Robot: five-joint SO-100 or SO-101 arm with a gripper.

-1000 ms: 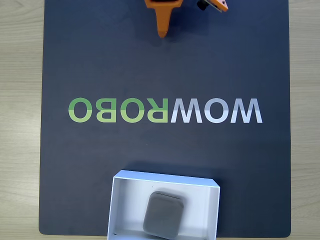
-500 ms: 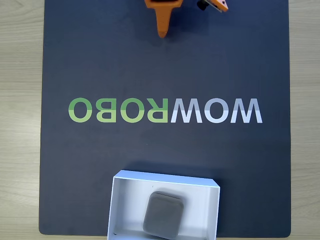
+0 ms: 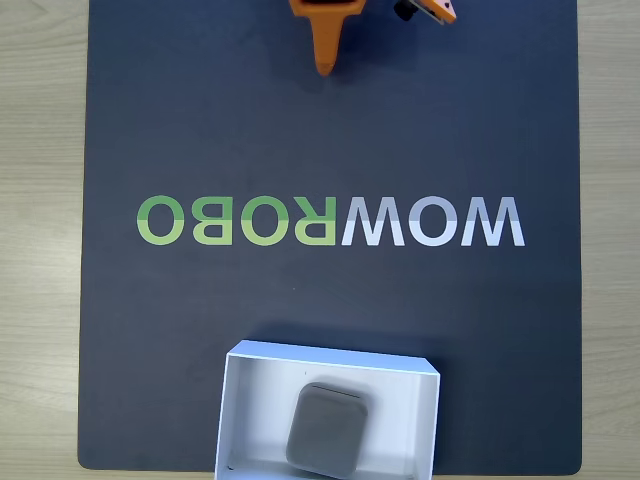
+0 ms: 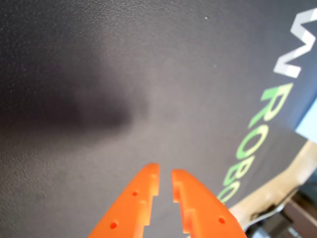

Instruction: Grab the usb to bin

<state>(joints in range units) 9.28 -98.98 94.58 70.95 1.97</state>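
The usb [image 3: 328, 430], a small grey rounded square block, lies flat inside the bin [image 3: 256, 410], a shallow white box at the bottom edge of the fixed view. My orange gripper [image 3: 324, 66] hangs at the top of that view, far from the bin and pointing toward it. In the wrist view the gripper [image 4: 165, 171] shows two orange fingers [image 4: 134, 198] almost together, shut with nothing between them, above bare dark mat. A corner of the bin [image 4: 311, 124] peeks in at the right edge of the wrist view.
A dark mat [image 3: 200, 120] with a green and white WOWROBO logo [image 3: 330, 221] covers a light wooden table [image 3: 40, 200]. The mat between gripper and bin holds no objects. The bin's near side is cut off by the frame's bottom edge.
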